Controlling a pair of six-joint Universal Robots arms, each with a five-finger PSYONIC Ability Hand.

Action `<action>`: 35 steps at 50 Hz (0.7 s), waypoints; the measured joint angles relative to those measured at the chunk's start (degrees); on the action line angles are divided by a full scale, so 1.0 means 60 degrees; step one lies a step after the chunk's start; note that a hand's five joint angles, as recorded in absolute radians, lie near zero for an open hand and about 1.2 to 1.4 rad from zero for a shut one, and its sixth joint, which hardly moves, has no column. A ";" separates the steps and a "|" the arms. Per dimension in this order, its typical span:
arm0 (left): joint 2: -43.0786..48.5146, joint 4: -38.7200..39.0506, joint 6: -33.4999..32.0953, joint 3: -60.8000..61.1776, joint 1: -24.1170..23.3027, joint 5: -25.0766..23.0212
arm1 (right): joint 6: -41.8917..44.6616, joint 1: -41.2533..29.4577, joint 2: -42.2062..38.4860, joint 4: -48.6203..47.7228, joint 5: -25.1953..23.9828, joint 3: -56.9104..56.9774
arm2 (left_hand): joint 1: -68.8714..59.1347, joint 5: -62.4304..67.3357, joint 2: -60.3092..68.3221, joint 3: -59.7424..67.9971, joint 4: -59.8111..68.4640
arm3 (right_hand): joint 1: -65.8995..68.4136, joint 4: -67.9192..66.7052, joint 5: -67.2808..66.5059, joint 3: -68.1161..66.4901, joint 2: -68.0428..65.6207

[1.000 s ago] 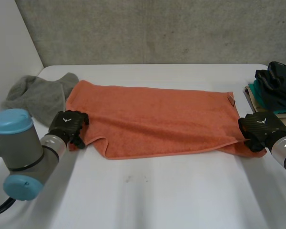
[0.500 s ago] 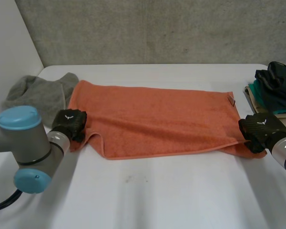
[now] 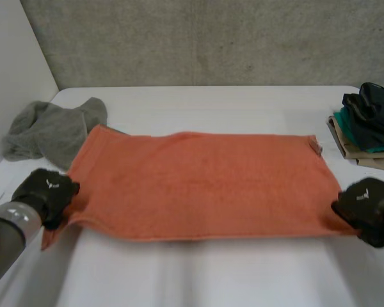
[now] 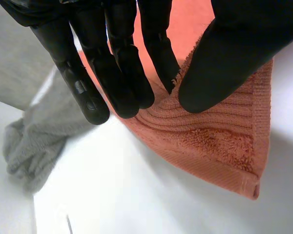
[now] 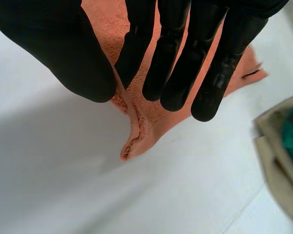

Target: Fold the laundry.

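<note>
Left hand [image 3: 46, 195] is pinching the near left corner of the orange towel [image 3: 198, 185] between thumb and fingers; right hand [image 3: 369, 206] is pinching its near right corner. It's spread out over the white table [image 3: 198, 275], its near edge held up.

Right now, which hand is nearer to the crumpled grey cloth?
Left. The left hand pinches the orange towel's corner near the grey cloth; the right hand pinches the near right corner.

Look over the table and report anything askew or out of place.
Only the grey cloth lies crumpled beside the far left corner of the orange towel, unlike the folded stack at the far right. The towel is spread out with its near edge held up off the table, the left hand and right hand each pinching a near corner. Nothing looks spilled or torn.
</note>
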State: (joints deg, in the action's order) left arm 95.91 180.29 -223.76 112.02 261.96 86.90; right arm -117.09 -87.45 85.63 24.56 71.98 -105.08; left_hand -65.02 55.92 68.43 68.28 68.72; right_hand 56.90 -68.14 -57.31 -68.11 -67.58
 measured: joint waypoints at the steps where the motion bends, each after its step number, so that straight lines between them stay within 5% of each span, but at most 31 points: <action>1: -0.0234 -0.0658 -0.0440 0.0117 0.0045 -0.0073 | 0.0471 0.0157 0.0210 0.0599 -0.0018 -0.0097 | 0.0000 0.0001 0.0001 0.0000 0.0000 | 0.0000 0.0000 0.0000 0.0000 0.0000; 10: -0.0370 -0.1987 -0.1113 0.0122 -0.0053 -0.0546 | 0.1204 0.0529 0.0458 0.1034 -0.0143 -0.0182 | 0.0000 0.0000 0.0000 -0.0001 0.0001 | 0.0000 0.0000 0.0000 -0.0001 0.0000; 22: 0.2554 0.0019 -0.1012 -0.2760 -0.0634 -0.0630 | -0.0259 -0.0540 -0.2489 -0.2629 0.0507 0.2024 | 0.0000 0.0001 0.0000 0.0001 0.0002 | 0.0000 0.0000 0.0000 -0.0001 0.0000; 35: 0.6145 0.1839 -0.0824 -0.7347 -0.1242 0.0885 | -0.0474 -0.1798 -0.5905 -0.6028 0.1315 0.5310 | 0.0000 0.0001 0.0000 0.0001 0.0003 | 0.0000 0.0000 0.0000 0.0000 0.0000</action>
State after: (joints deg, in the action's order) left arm 132.78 191.32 -228.70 67.94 254.51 92.21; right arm -119.93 -98.24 50.20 -11.61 79.87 -73.22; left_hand -65.02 55.92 68.43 68.28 68.74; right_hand 56.90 -68.14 -57.31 -68.11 -67.58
